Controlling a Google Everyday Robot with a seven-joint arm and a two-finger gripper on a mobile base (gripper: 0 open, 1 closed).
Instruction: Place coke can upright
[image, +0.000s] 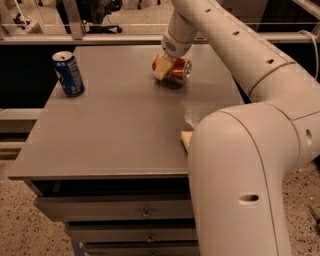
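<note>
The coke can (178, 68) is red with a silver end. It lies on its side at the far middle of the grey table (120, 125), its silver end facing right. My gripper (167, 66) reaches down from the arm above and sits around the can's left half. One pale finger (161, 71) shows in front of the can; the other is hidden behind it. The can still looks tipped over, close to the tabletop.
A blue soda can (68, 73) stands upright at the table's far left. A yellow sponge-like object (186, 139) peeks out at the right front edge, mostly hidden by my arm's large base link (235, 190). Drawers sit under the tabletop. A railing runs behind the table.
</note>
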